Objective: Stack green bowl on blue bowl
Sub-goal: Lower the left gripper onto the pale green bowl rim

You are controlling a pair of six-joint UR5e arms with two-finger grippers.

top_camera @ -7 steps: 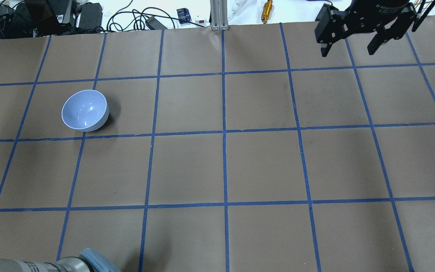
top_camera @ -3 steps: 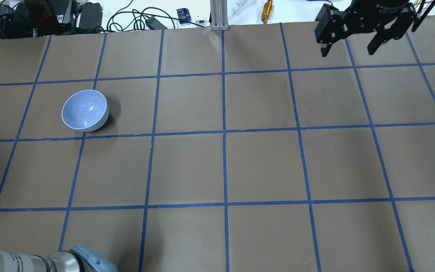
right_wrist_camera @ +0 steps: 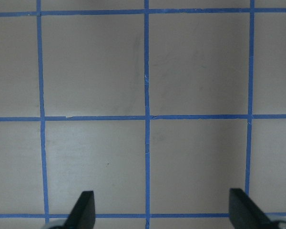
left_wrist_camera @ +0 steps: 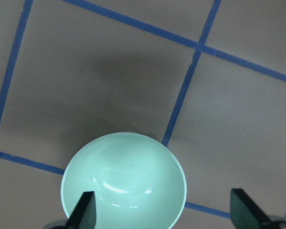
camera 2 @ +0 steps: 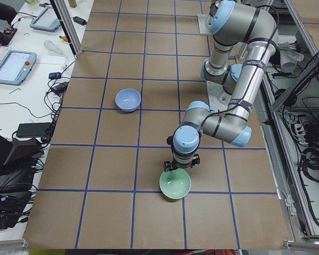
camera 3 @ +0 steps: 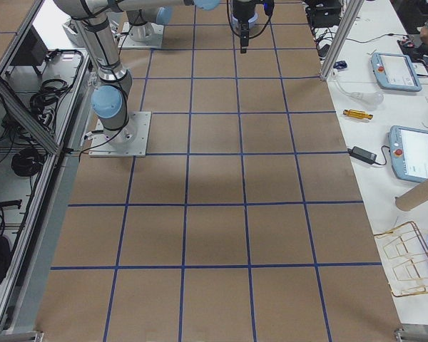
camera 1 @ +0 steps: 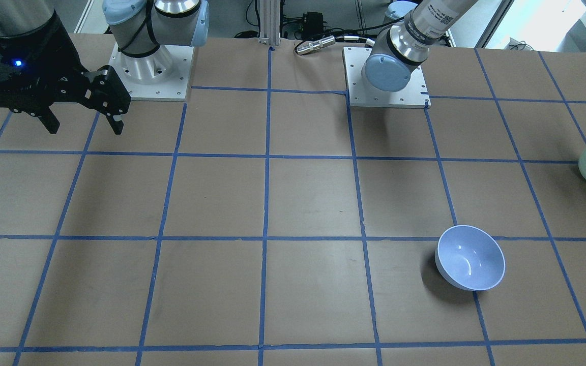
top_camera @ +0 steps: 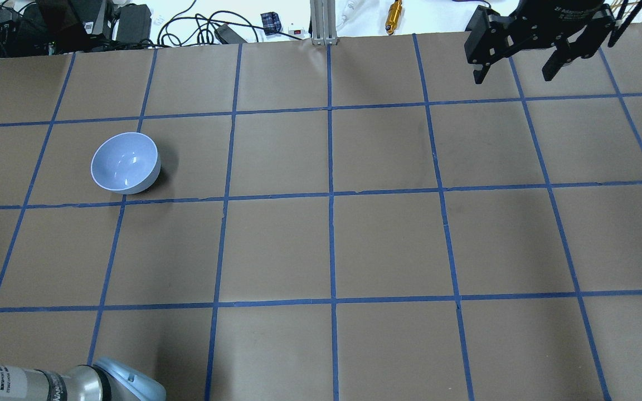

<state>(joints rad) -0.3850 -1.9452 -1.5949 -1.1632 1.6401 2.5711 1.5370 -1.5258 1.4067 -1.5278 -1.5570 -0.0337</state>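
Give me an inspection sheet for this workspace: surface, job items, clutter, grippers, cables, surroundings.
Surface: brown paper-covered table gridded with blue tape.
Job's things: glossy mint-green round bowl upright beneath the left gripper; glossy pale-blue round bowl upright, empty, standing apart.
Clutter: nothing seen.
Grippers: left gripper open, one finger over the green bowl's inside, the other outside its rim; right gripper open, empty, above the table.
Cables: black cables beyond the table's far edge.
Surroundings: teach pendants on a side bench.
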